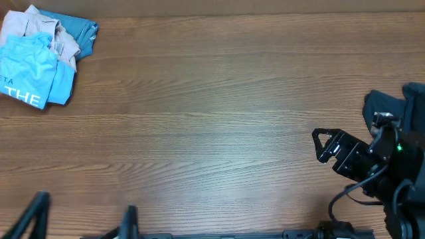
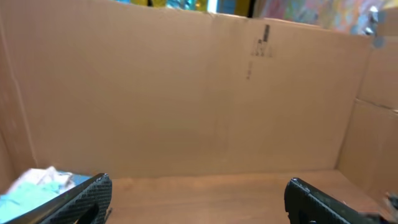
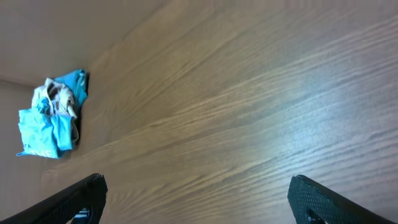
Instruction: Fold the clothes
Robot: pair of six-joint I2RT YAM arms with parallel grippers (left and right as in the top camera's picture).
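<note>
The sky-blue T-shirt (image 1: 30, 73) lies bunched on the wooden surface (image 1: 212, 119), touching the beige garment (image 1: 33, 26). The left jaws and right jaws, both well apart from that garment, gape wide, holding nothing.

black right arm (image 1: 362, 159), textured black jaws, looped cable (image 1: 345, 196), green light (image 1: 399, 147)

1. Overhead: high up, looking straight down on the table (image 1: 219, 126).
2. Left wrist: high, level, facing a cardboard wall (image 2: 186, 99).
3. Right wrist: raised, tilted down across the table.
4. All three share the clothes pile (image 1: 40, 63).
</note>
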